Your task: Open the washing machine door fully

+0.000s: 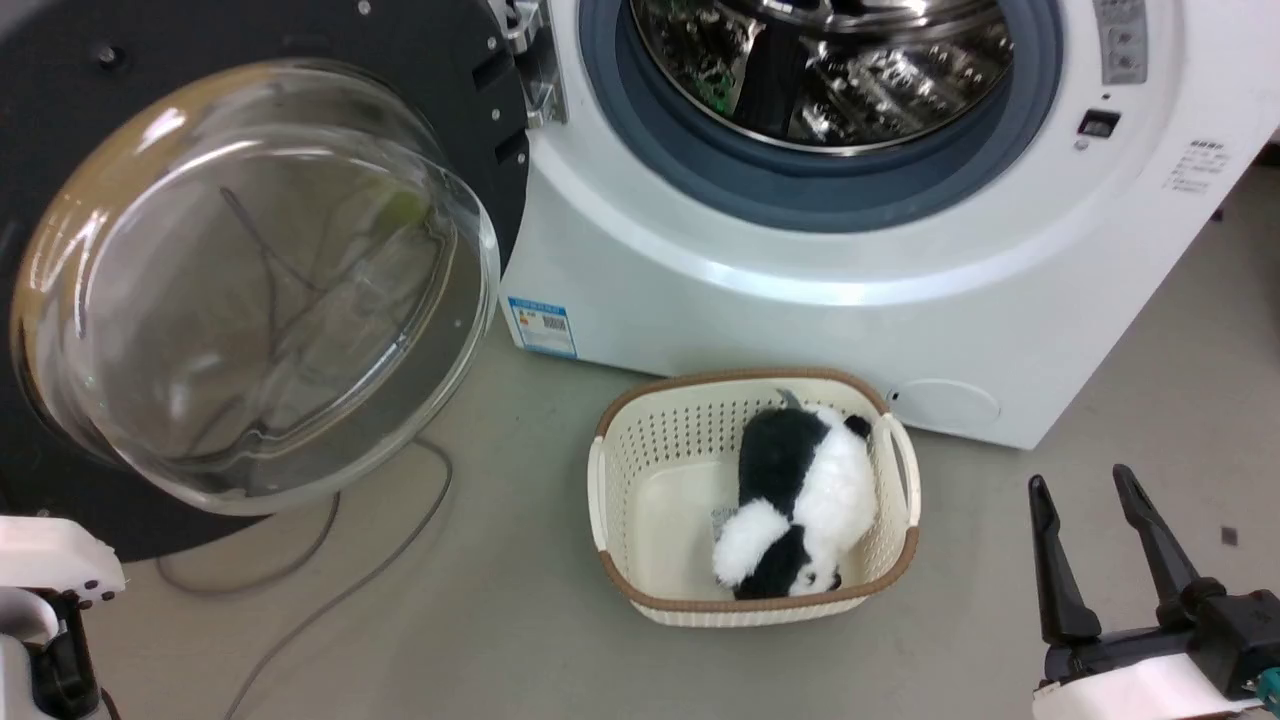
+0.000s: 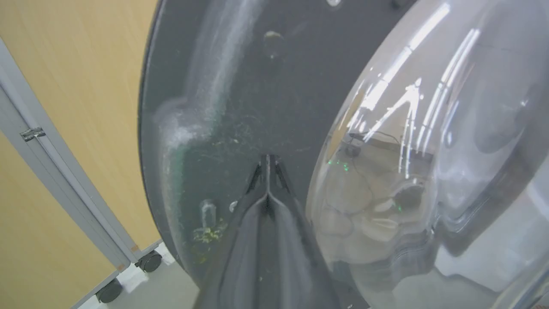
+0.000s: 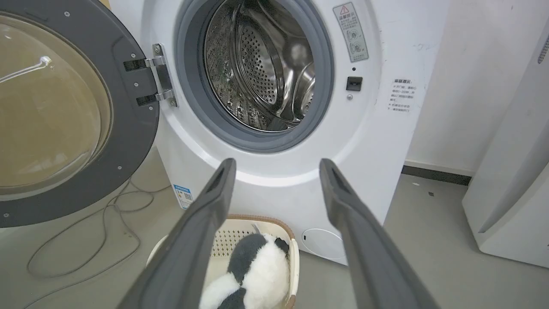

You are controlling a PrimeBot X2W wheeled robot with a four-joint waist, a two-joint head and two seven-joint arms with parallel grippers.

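Washing machine door [image 1: 250, 290] stands swung out left of the washing machine [image 1: 800, 330], hinge [image 1: 535, 60] on its right edge, inner face toward the robot. Left gripper [image 2: 267, 169] pinched closed, empty, tips at the door's dark ring just left of the glass bowl [image 2: 407, 150]; contact unclear. Right gripper [image 1: 1080, 487] spread wide, empty, near right, well apart. Left arm nearer; a push likely goes far-left about the hinge.
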